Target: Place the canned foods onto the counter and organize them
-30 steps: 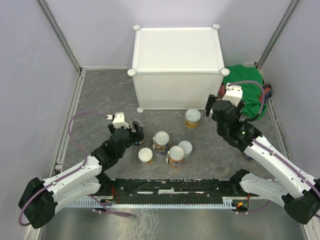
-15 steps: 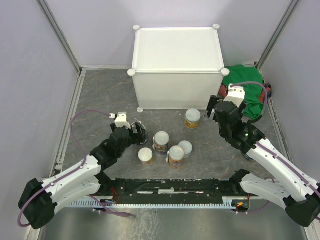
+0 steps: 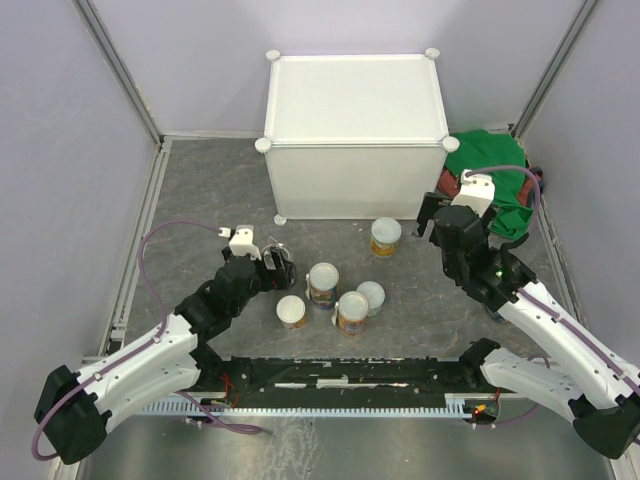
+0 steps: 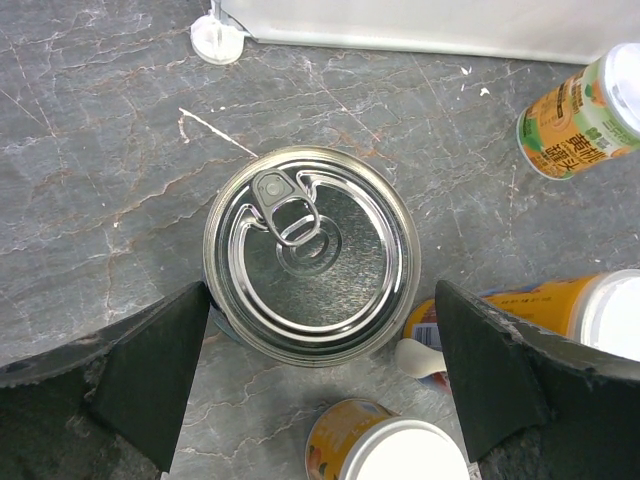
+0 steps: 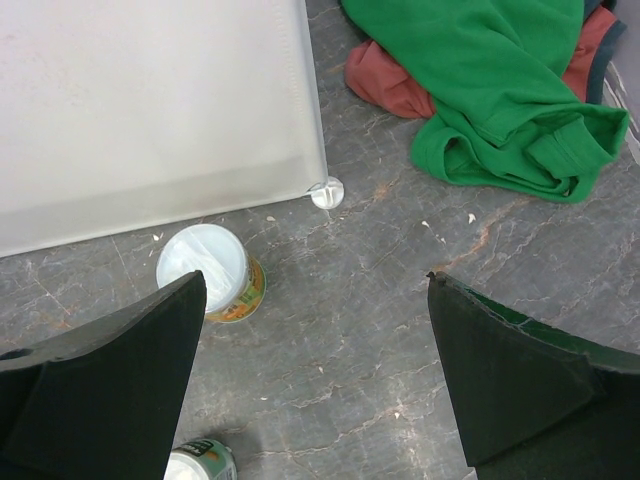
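Note:
A dark blue can with a silver pull-tab top (image 4: 312, 255) stands upright on the grey floor. My left gripper (image 4: 322, 300) is open right above it, one finger on each side, not closed on it. In the top view the gripper (image 3: 274, 262) covers this can. Several yellow/orange-labelled cans with pale lids stand nearby (image 3: 323, 283) (image 3: 352, 311) (image 3: 291, 311), and one (image 3: 385, 237) stands by the counter's front. The counter (image 3: 355, 100) is a big white box with a bare top. My right gripper (image 5: 315, 290) is open and empty over bare floor, right of a pale-lidded can (image 5: 208, 270).
A green cloth (image 3: 492, 165) over a red one lies right of the counter, also in the right wrist view (image 5: 490, 90). The counter's round feet (image 4: 215, 40) (image 5: 327, 191) rest on the floor. Grey walls enclose the floor on the left, the right and behind.
My left gripper has edged forward and right over the dark blue can. My right gripper has barely moved. The cans have not moved.

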You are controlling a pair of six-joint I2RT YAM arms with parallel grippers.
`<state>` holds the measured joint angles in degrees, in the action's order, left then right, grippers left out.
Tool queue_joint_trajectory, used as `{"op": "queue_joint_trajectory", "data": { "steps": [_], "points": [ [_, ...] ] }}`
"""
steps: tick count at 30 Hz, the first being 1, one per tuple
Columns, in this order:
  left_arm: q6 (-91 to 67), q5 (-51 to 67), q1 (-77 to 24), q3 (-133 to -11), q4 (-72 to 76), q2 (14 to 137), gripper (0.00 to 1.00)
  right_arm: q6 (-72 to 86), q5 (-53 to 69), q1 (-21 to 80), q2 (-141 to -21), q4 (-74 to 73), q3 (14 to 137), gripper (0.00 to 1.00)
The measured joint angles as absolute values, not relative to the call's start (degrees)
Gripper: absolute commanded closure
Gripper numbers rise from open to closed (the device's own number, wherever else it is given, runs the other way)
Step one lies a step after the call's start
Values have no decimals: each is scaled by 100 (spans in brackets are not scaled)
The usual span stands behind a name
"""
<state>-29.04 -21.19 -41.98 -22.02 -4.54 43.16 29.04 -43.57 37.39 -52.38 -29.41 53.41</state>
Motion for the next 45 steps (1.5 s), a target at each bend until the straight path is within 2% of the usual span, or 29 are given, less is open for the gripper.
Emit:
{"op": "queue_joint_trajectory", "data": {
  "steps": [16, 41, 43, 45],
  "points": [
    [-2829, -2176, -4200, -2340, -322, 5085, 1, 2897, -4359, 3739, -5111, -2961, 5341, 1],
    [-2733, -4021, -4617, -1925, 2303, 6473, 0, 2731, -4357, 3739, -5363, -2611, 5258, 1],
    [-2674, -4110, -4637, -1920, 2502, 6608, 6, 2731, -4357, 3739, -5363, -2596, 5245, 0],
    [-2574, -4191, -4659, -1898, 2698, 6713, 18, 2729, -4353, 3739, -5358, -2558, 5205, 0]
  ]
}}
